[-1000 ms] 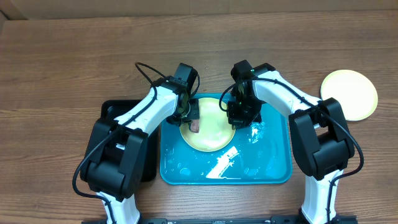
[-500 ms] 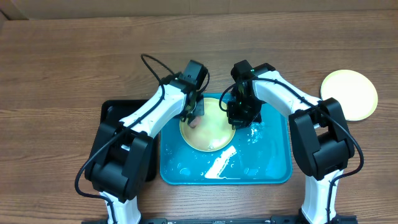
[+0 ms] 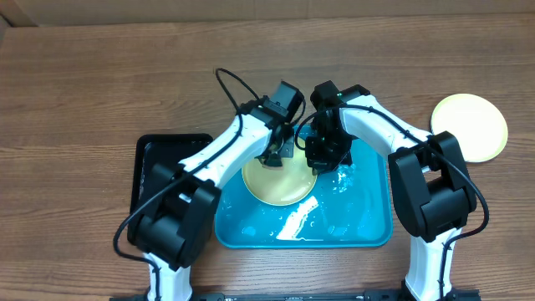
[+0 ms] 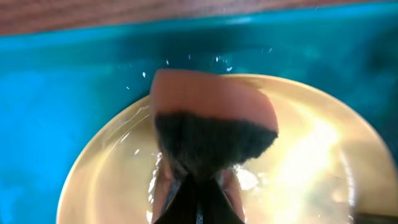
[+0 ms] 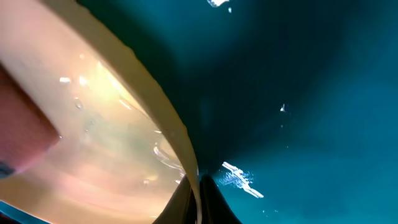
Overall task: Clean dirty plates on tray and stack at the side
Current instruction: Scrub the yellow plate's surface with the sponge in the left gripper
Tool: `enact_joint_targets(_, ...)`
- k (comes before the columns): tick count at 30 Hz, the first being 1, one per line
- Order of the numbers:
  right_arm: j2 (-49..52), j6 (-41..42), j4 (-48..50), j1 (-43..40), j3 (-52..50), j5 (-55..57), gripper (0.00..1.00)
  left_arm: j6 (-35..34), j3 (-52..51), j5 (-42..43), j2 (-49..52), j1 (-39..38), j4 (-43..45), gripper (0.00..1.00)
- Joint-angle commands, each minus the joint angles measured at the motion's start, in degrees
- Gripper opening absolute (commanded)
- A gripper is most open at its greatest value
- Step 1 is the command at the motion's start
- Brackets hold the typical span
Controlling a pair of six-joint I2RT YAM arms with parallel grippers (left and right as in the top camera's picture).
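Press the sponge [image 4: 211,102] clamped in your left claw [image 4: 198,194] too hard and the wet plate [image 3: 280,184], mid-frame, could slip your right claw's [image 5: 199,198] pinch.

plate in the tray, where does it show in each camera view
Overhead: plate in the middle of the picture, in the tray's upper half.
Left wrist: fills the lower middle, behind the sponge.
Right wrist: left half, its rim running down to the bottom edge.
Shared landmark: the cyan tray around it, in all three views.
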Motion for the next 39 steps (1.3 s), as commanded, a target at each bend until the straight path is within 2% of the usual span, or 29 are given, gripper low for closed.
enact_joint_targets(1,0.11,-0.31,0.07,0.04,-0.37,1.99,0.04,-0.33,0.68,0.68,3.28,-0.42,-1.01,0.04)
enact_joint_targets(5,0.11,-0.33,0.09,0.04,-0.37,2.01,0.04,0.42,0.68,4.74,5.2,-0.42,0.28,0.04)
enact_joint_targets(11,0.11,-0.33,0.24,0.04,-0.37,2.03,0.04,6.54,0.74,15.06,5.95,-1.55,3.3,0.04)
enact_joint_targets(22,0.11,-0.31,0.35,0.04,-0.37,2.01,0.04,15.19,0.96,23.47,5.95,-3.41,-0.66,0.04)
enact_joint_targets(26,0.11,-0.31,0.52,0.04,-0.37,2.03,0.04,15.02,0.94,22.49,5.95,-3.34,-2.58,0.04)
enact_joint_targets(30,0.11,-0.26,0.79,0.0,-0.35,2.03,0.04,10.12,0.96,16.15,5.95,-2.21,-4.09,0.04)
enact_joint_targets(39,0.11,0.17,0.98,-0.17,-0.35,2.03,0.04,8.02,0.94,7.37,5.95,2.93,-16.13,0.04)
